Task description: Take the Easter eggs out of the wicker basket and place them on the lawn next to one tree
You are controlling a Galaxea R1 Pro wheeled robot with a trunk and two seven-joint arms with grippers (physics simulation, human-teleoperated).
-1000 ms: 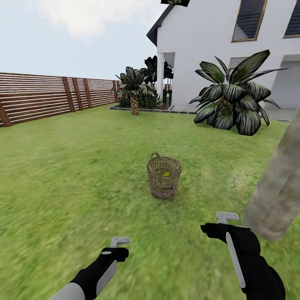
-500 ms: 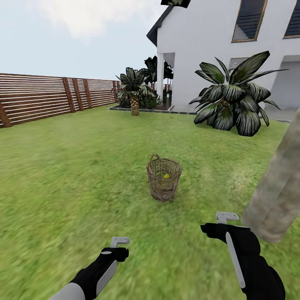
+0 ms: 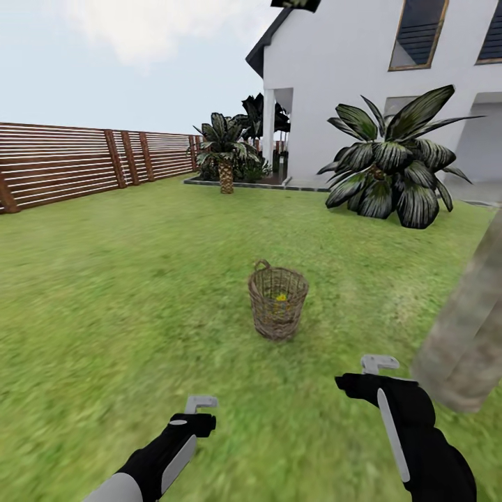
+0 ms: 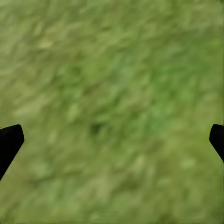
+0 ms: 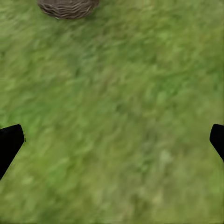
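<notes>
The wicker basket [image 3: 277,303] stands upright on the lawn [image 3: 125,293] a short way ahead of me. Through its weave a patch of yellow Easter egg [image 3: 280,298] shows; how many eggs lie inside I cannot tell. The grey-brown trunk of the tree [image 3: 466,335] rises at the right edge, close to my right arm. My left gripper [image 3: 199,404] and right gripper [image 3: 378,363] hang low over the grass, short of the basket. In the wrist views the left gripper [image 4: 112,140] and right gripper [image 5: 112,140] stand open and empty; the basket's base shows ahead of the right one.
A brown slatted fence [image 3: 77,164] bounds the lawn at the left. The white house [image 3: 348,77] stands behind, with a large dark bush [image 3: 394,171] and a short palm [image 3: 224,150] before it. Open grass lies all around the basket.
The whole picture has shifted a little: the basket sits slightly lower and nearer, the trunk further right, so the camera has moved forward. Both arms hold the same pose.
</notes>
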